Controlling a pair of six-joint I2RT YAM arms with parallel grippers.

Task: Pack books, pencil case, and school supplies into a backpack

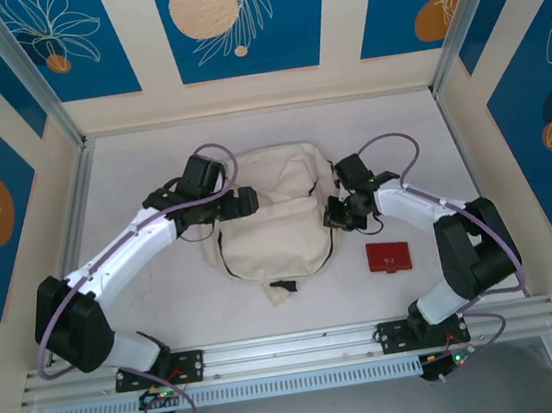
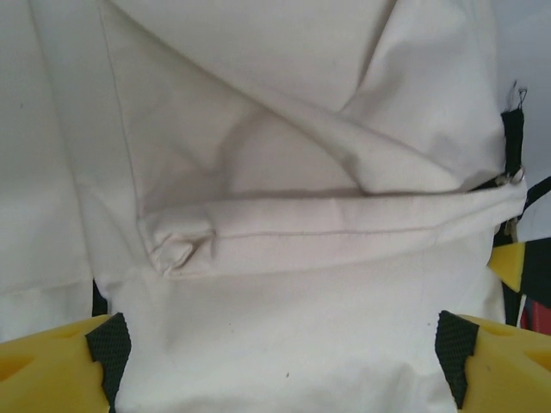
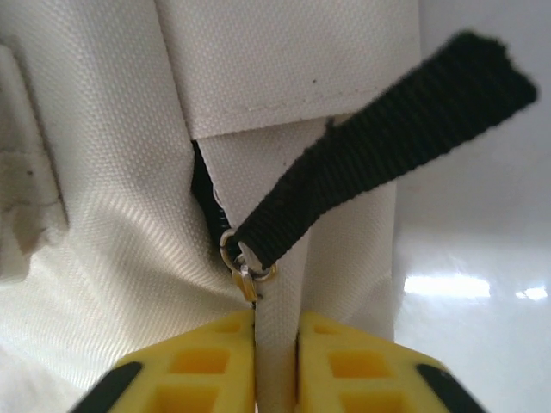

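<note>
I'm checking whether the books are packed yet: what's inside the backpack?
The outer cream fabric of the backpack covers its inside, so any books in there are hidden. The pencil case lies outside, on the table to its right.

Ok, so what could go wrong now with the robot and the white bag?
1. The right pincer is shut on a thin fold of the backpack, just below the black zipper tab, not on the tab; a pull may slip off or only drag the bag.
2. The left pincer is open over the backpack, gripping nothing, so the bag could slide.
3. The pencil case lies close beside it; a sliding bag might shove it.
</note>
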